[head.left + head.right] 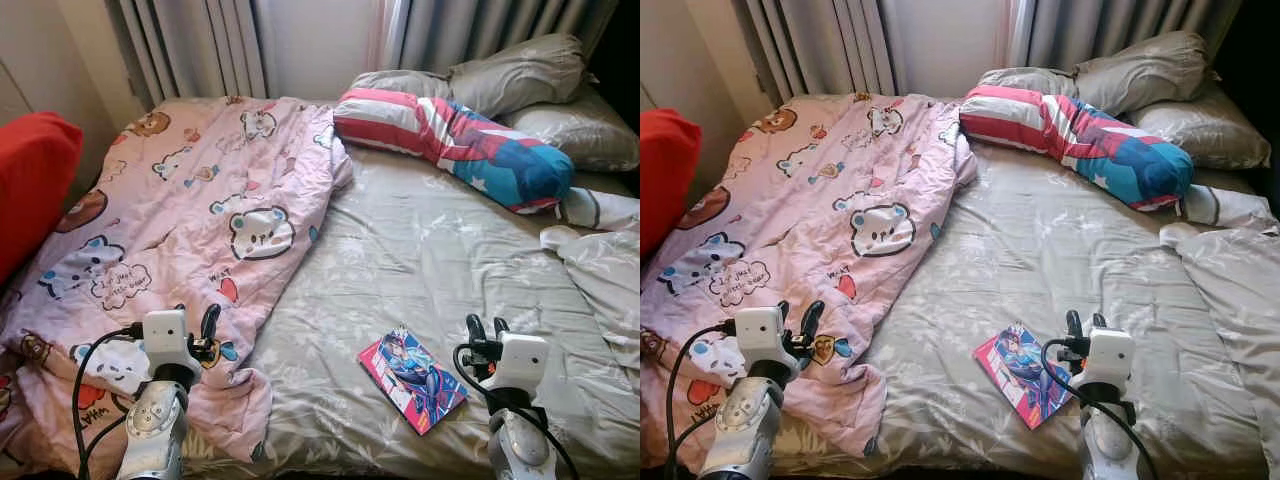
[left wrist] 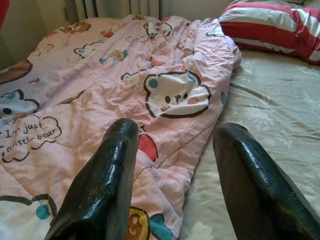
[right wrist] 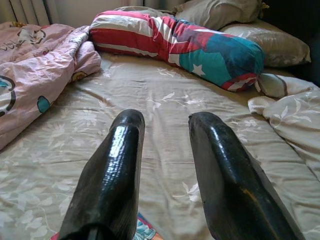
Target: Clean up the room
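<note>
Nearest the camera, both of my silver forearms reach forward over the foot of the bed. My left gripper (image 1: 207, 330) is raised above the crumpled near corner of the pink bear-print quilt (image 1: 190, 220), wrist camera block on top, its two black fingers (image 2: 107, 180) spread well apart with nothing between them. My right gripper (image 1: 487, 332) is held at about the same height over the grey floral sheet (image 1: 420, 250), fingers (image 3: 115, 170) parted by a narrower gap and likewise holding nothing.

Just left of my right gripper, a comic book (image 1: 412, 378) lies flat on the sheet, cover up, turned at an angle, apart from both grippers. The quilt covers the left half of the bed, its edge folded back along the middle. A red cushion (image 1: 30, 180) sits at the far left edge. On the right, a rumpled grey cover (image 1: 600, 270) lies bunched.

Farther back, a long bolster in red-and-white stripes and blue (image 1: 450, 140) lies across the head of the bed, in front of grey pillows (image 1: 520, 75). Curtains (image 1: 200, 40) hang behind.
</note>
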Tool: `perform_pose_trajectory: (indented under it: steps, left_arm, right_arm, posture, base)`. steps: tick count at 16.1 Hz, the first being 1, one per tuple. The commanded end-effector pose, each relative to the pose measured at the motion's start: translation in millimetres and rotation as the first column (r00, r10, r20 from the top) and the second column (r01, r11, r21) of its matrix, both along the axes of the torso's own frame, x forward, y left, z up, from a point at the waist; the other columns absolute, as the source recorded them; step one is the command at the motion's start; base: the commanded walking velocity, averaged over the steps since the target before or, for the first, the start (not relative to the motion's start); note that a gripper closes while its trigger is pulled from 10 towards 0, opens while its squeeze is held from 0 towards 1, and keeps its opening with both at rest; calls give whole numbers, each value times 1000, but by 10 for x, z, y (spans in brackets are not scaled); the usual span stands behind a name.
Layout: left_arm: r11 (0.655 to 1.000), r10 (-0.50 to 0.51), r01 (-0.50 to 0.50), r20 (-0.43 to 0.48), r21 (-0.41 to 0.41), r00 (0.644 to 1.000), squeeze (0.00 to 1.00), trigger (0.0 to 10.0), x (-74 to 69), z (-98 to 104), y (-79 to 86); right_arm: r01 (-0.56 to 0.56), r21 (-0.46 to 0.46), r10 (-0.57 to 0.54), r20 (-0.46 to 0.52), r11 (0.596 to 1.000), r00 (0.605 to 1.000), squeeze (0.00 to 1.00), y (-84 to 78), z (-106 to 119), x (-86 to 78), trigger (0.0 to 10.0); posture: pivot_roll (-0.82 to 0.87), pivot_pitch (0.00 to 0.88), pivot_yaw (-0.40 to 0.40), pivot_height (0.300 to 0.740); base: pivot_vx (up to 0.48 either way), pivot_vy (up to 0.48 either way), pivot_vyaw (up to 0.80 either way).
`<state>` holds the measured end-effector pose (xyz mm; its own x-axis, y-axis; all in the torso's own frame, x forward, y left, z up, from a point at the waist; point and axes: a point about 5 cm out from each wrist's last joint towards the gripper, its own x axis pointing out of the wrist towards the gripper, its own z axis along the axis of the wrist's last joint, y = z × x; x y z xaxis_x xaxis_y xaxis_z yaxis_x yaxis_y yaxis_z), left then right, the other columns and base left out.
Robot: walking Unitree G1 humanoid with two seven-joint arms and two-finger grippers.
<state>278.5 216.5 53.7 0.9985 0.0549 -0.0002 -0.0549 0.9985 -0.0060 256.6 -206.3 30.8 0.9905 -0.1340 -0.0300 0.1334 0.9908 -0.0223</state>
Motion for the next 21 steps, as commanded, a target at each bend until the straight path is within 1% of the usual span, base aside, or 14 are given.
perform_pose_trajectory:
  steps: [1, 2, 3, 4, 6, 7, 9, 12, 14, 17, 19, 21]
  left_arm:
    - [1000, 0, 0, -13, -10, 1000, 0, 10000, -26, -13, -2]
    - [1000, -4, 4, -16, -13, 1000, 0, 10000, -31, -14, -11]
    - [1000, -14, 14, -19, -14, 1000, 0, 10000, -30, -18, -33]
    - [1000, -19, 19, -21, -15, 1000, 0, 10000, -19, -18, -48]
    - [999, -26, 25, -25, -19, 999, 0, 10000, -6, -16, -73]
    - [999, -29, 29, -26, -19, 999, 0, 10000, -5, -14, -82]
    - [999, -30, 30, -26, -25, 999, 0, 10000, -10, -12, -88]
    - [999, -28, 27, -28, -25, 999, 0, 10000, -9, -10, -71]
    - [999, -15, 14, -21, -44, 1000, 0, 10000, -4, 3, -68]
    - [999, -24, 23, -29, -39, 999, 0, 10000, -12, -2, -79]
    - [999, -28, 27, -32, -39, 999, 0, 10000, -19, -10, -79]
    - [999, -30, 28, -34, -39, 999, 0, 10000, -23, -14, -81]
  right_arm:
    - [3, -5, -3, -8, 1000, 1000, 0, 7, 7, -10, 10000]
    - [8, -5, -8, -17, 1000, 1000, 0, 14, -3, -12, 10000]
    - [20, 13, -19, -9, 1000, 1000, 0, 24, -9, -22, 10000]
    - [29, 31, -29, 3, 999, 1000, 1000, 24, -4, -30, 10000]
    - [35, 24, -35, -4, 999, 999, 1000, 17, -4, -28, 10000]
    - [38, 20, -38, -11, 999, 999, 0, 12, -6, -26, 10000]
    - [48, 31, -48, -8, 998, 999, 0, -6, 6, -16, 10000]
    - [42, 29, -42, -12, 999, 999, 0, 17, 7, 5, 10000]
    - [39, 20, -39, -18, 999, 999, 0, 15, 7, 7, 10000]
    - [53, 5, -52, -50, 999, 997, 0, 0, -26, 7, 10000]
    - [53, 5, -52, -65, 999, 997, 0, 13, -52, 1, 10000]
    - [52, 6, -52, -68, 999, 996, 0, 17, -57, -3, 10000]
  posture:
    - [-46, 102, 7, 740]
    - [-50, 106, 11, 740]
    - [-55, 106, 13, 740]
    - [-56, 106, 13, 740]
    - [-58, 107, 15, 740]
    - [-59, 106, 15, 740]
    - [-57, 105, 15, 740]
    - [-56, 107, 11, 740]
    - [-55, 112, 10, 740]
    - [-56, 117, 14, 740]
    - [-59, 121, 16, 715]
    - [-57, 122, 16, 700]
  base:
    - [0, 0, 0]
    - [0, 0, 0]
    - [0, 0, 0]
    - [0, 0, 0]
    - [0, 0, 0]
    - [0, 0, 0]
    - [0, 0, 0]
    - [0, 0, 0]
    - [0, 0, 0]
    - [0, 0, 0]
    - [0, 0, 0]
    - [0, 0, 0]
